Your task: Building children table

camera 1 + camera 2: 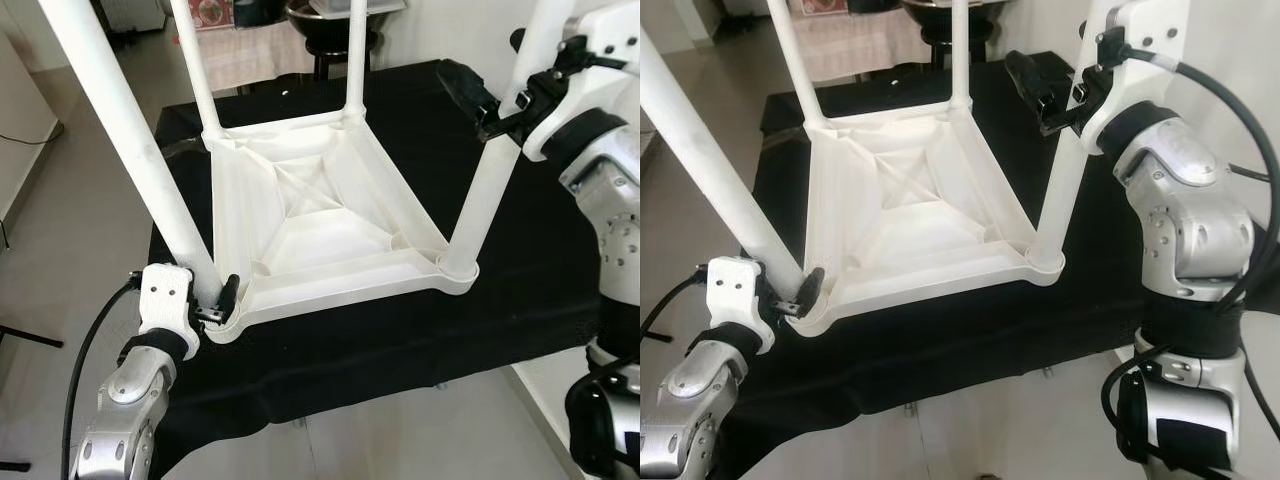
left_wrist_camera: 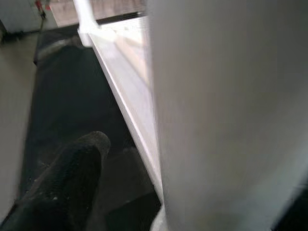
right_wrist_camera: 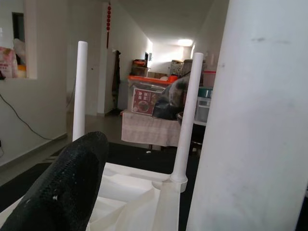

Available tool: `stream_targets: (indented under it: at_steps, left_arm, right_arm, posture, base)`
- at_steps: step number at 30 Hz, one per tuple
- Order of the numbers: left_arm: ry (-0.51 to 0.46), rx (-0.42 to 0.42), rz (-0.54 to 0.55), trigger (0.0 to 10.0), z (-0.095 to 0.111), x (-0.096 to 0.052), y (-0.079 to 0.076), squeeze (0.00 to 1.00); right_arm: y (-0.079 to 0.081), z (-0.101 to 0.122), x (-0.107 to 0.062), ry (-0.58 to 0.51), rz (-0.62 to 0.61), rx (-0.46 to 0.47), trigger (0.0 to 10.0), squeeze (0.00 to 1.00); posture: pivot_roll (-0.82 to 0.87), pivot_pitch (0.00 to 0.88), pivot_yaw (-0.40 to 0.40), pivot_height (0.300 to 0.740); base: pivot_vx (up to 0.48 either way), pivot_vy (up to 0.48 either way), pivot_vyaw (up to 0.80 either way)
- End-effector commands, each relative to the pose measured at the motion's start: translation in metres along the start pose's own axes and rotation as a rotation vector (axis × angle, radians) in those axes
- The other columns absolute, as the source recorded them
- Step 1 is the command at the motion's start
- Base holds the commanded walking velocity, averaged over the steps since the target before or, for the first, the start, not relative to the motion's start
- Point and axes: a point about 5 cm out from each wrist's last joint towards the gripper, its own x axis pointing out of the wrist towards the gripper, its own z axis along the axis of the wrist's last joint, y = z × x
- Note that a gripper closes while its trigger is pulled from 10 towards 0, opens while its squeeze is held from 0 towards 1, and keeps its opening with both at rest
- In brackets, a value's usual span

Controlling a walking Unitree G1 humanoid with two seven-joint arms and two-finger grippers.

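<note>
On the black-draped counter (image 1: 420, 340) sits the white kids' table (image 1: 320, 215), flipped upside down so its ribbed underside faces up and all four legs poke into the air. It takes up the middle of the cloth, corners pointing roughly at 11, 1, 5 and 7 o'clock.

The left gripper (image 1: 212, 300) is down at the 7 o'clock corner, right at the base of the near-left leg (image 1: 130, 140). One black finger (image 1: 229, 293) pokes up on the inner side of that leg, and in the left wrist view the leg sits right against the camera with a finger (image 2: 72, 183) beside it, so the fingers look wrapped around the leg's base.

The right gripper (image 1: 1065, 95) is up at about 2 o'clock, partway up the near-right leg (image 1: 485, 195), which stands in the 5 o'clock corner socket. One black finger (image 1: 1030, 75) sticks out past the leg's left side, and the fingers seem open around that leg

The two far legs (image 3: 187, 115) stand upright at the back corners
</note>
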Motion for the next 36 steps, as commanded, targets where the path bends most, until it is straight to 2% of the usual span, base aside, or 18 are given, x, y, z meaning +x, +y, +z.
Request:
stream_targets:
  at_steps: [1,7,12,13,16,22,26,27,28,29,36]
  left_arm:
    - [0.037,-0.058,0.064,0.0,-0.015,-0.004,0.015,0.00]
    - [0.040,-0.088,0.076,0.0,-0.023,-0.005,0.020,0.00]
    - [0.033,-0.068,0.076,0.0,-0.023,-0.004,0.022,0.00]
    - [0.030,-0.062,0.076,0.0,-0.023,-0.004,0.022,0.00]
    - [0.030,-0.062,0.076,0.0,-0.023,-0.004,0.022,0.00]
    - [0.020,-0.053,0.079,0.0,-0.024,-0.004,0.024,0.00]
    - [0.016,-0.050,0.081,0.0,-0.024,-0.004,0.025,0.00]
    - [0.014,-0.047,0.084,0.0,-0.025,-0.005,0.026,0.00]
    - [0.011,-0.046,0.087,0.0,-0.025,-0.006,0.027,0.00]
    - [0.011,-0.045,0.091,0.0,-0.025,-0.007,0.028,0.00]
    - [0.005,-0.030,0.106,0.0,-0.026,-0.007,0.030,0.00]
  right_arm:
    - [0.010,-0.003,0.003,0.020,0.061,0.022,10.0,0.00]
    - [0.005,0.005,0.003,0.004,0.049,0.008,10.0,0.00]
    - [-0.004,0.015,0.003,-0.019,0.029,-0.011,10.0,0.00]
    - [-0.010,0.021,0.002,-0.030,0.013,-0.031,10.0,0.00]
    - [-0.010,0.021,0.002,-0.030,0.013,-0.031,10.0,0.00]
    - [-0.026,0.040,0.001,-0.052,-0.041,-0.095,10.0,0.00]
    - [-0.030,0.044,0.002,-0.051,-0.061,-0.111,10.0,0.00]
    - [-0.033,0.048,0.002,-0.049,-0.077,-0.126,2.6,0.00]
    - [-0.036,0.050,0.002,-0.050,-0.089,-0.134,2.6,0.00]
    - [-0.037,0.053,0.002,-0.051,-0.100,-0.138,0.0,0.00]
    - [-0.045,0.055,0.002,-0.027,-0.148,-0.132,0.0,0.00]
  posture:
    - [-0.15,0.170,0.030,0.740]
    - [-0.16,0.173,0.029,0.740]
    - [-0.16,0.173,0.030,0.740]
    - [-0.16,0.169,0.030,0.740]
    - [-0.16,0.169,0.030,0.740]
    - [-0.17,0.157,0.027,0.740]
    - [-0.17,0.154,0.027,0.740]
    - [-0.17,0.143,0.027,0.740]
    - [-0.17,0.142,0.026,0.740]
    - [-0.17,0.140,0.027,0.740]
    - [-0.18,0.129,0.026,0.740]
  base:
    - [0.000,0.000,0.00]
    - [0.000,0.000,0.00]
    - [0.000,0.000,0.00]
    - [0.000,0.000,0.00]
    - [0.000,0.000,0.00]
    - [0.000,0.000,0.00]
    - [0.000,0.000,0.00]
    - [0.000,0.000,0.00]
    - [0.000,0.000,0.00]
    - [0.000,0.000,0.00]
    - [0.000,0.000,0.00]
